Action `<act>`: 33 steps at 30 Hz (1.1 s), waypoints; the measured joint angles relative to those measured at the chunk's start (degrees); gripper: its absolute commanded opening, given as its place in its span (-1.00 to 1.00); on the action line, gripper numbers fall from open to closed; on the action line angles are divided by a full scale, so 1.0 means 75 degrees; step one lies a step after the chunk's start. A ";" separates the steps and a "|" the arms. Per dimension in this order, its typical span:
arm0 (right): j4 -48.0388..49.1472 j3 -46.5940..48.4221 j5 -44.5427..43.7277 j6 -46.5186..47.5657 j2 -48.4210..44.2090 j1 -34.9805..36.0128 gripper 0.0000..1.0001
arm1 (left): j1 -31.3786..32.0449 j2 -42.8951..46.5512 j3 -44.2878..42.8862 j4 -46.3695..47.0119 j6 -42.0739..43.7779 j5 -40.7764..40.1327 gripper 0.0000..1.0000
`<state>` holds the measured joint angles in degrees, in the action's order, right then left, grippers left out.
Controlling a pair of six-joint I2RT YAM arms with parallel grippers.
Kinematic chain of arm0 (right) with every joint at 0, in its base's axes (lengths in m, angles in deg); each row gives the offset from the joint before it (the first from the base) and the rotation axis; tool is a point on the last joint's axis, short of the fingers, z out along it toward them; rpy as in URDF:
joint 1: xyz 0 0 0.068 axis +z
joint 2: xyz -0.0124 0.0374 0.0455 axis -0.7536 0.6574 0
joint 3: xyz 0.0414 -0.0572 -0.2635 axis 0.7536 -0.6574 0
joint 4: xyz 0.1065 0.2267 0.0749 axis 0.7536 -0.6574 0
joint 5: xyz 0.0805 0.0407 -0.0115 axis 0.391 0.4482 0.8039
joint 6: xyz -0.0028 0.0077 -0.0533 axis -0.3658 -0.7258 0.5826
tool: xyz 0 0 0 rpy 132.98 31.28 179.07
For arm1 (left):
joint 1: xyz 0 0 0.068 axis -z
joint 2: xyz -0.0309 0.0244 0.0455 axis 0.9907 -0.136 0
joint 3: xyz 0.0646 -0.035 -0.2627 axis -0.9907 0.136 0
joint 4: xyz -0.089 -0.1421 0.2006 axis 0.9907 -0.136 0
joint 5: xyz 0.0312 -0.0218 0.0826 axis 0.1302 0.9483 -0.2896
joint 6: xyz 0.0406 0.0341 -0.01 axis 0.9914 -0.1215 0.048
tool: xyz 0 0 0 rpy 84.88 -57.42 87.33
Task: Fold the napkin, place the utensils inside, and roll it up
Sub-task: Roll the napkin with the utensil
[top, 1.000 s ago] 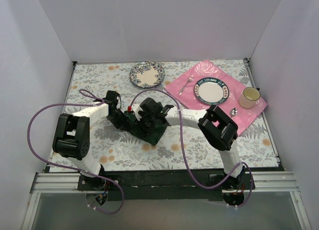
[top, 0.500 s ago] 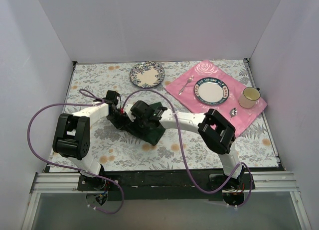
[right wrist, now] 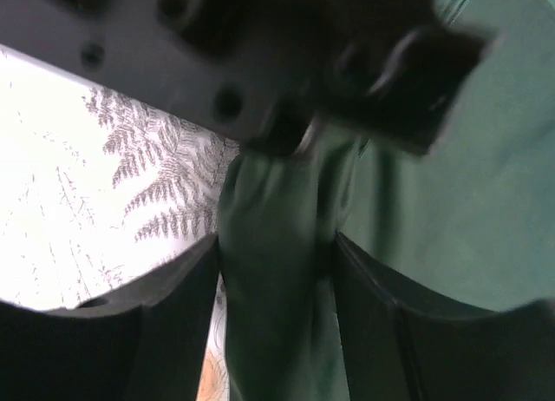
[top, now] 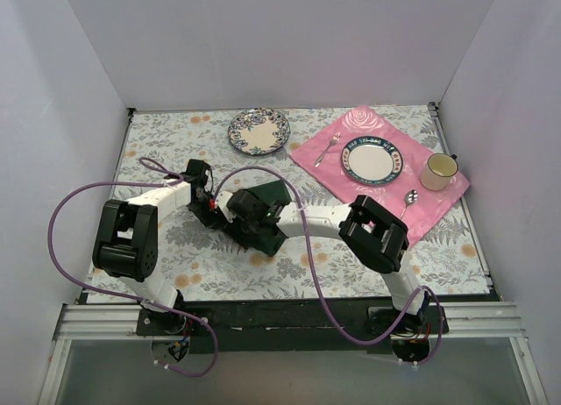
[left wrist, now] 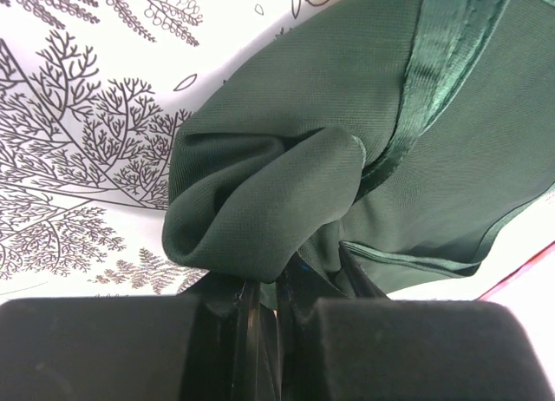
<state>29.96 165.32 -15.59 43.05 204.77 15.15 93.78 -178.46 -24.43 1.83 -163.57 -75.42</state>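
Pinching napkin (left wrist: 277, 184) fold, left claw (left wrist: 264, 301) closed; right claw (right wrist: 276, 323) straddling fold, grip unclear.

Plain white walls (top: 280, 46) close in the table on the left, back and right. A white cloth (top: 166, 146) printed with grey ferns and small orange flowers covers the tabletop. In the far right corner lies a pink rose-patterned placemat (top: 364, 120) with a blue-rimmed plate (top: 372, 160), a cream mug (top: 438, 171), a silver fork (top: 328, 148) and a silver spoon (top: 409, 200). A flowered plate (top: 259, 131) sits near the back edge. A metal rail (top: 289, 328) runs along the front. The light is soft and even, with faint shadows
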 measured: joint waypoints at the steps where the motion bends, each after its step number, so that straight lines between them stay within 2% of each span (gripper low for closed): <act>1: 0.0163 -0.0102 -0.0044 -0.0061 0.0044 0.0015 0.07 | 0.0000 0.0003 0.0003 0.0000 -0.0020 0.0009 -1.00; 3: 0.0472 -0.0236 -0.0160 -0.0090 0.0041 0.0029 -0.09 | 0.0000 0.0012 0.0017 0.0000 -0.0044 0.0023 -1.00; 4: 0.0618 -0.0289 -0.0239 -0.0143 0.0041 0.0050 -0.27 | 0.0000 0.0017 0.0023 0.0003 -0.0055 0.0023 -1.00; 6: 0.0874 -0.0414 -0.0376 -0.0236 0.0026 0.0076 -0.45 | 0.0000 0.0029 0.0032 0.0003 -0.0067 0.0023 -1.00; 7: 0.1011 -0.0510 -0.0455 -0.0309 -0.0003 0.0079 -0.69 | 0.0000 0.0035 0.0035 -0.0003 -0.0064 0.0017 -0.98; 8: 0.1177 -0.0644 -0.0513 -0.0350 -0.0050 0.0085 -0.76 | 0.0000 0.0047 0.0041 0.0000 -0.0055 0.0017 -0.73; 10: 0.1559 -0.0944 -0.0557 -0.0449 -0.0157 0.0087 -0.94 | 0.0000 0.0102 0.0055 0.0000 -0.0006 0.0015 -0.37; 11: 0.1690 -0.1029 -0.0542 -0.0504 -0.0189 0.0079 -0.97 | 0.0000 0.0157 0.0073 -0.0003 0.0055 -0.0015 -0.11; 15: 0.2302 -0.1466 -0.0184 -0.0662 -0.0335 -0.0061 -0.97 | -0.0020 0.0621 0.0096 -0.0026 0.0277 -0.0251 0.26; 19: 0.2600 -0.1635 0.0679 -0.0857 -0.0364 -0.0396 -0.97 | -0.0038 0.1483 0.0067 0.0006 0.0527 -0.0641 0.31; 24: 0.2973 -0.1792 0.2745 -0.1411 -0.0242 -0.1172 -0.97 | -0.0076 0.1970 0.0067 -0.0003 0.0729 -0.0892 0.29; 28: 0.3485 -0.1781 0.4578 -0.2247 0.0184 -0.1853 -0.97 | -0.0079 0.2209 0.0178 0.0178 0.0828 -0.0510 0.35; 30: 0.3806 -0.1740 0.5333 -0.2731 0.0446 -0.2104 -0.97 | -0.0079 0.2256 0.0277 0.0256 0.0863 -0.0274 0.28; 33: 0.4357 -0.1798 0.6091 -0.3587 0.0731 -0.2346 -0.97 | -0.0079 0.2259 0.0463 0.0396 0.0901 0.0105 0.06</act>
<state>62.63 151.83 30.09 16.14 210.26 -2.44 93.19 -161.52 -20.96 4.80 -156.81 -74.63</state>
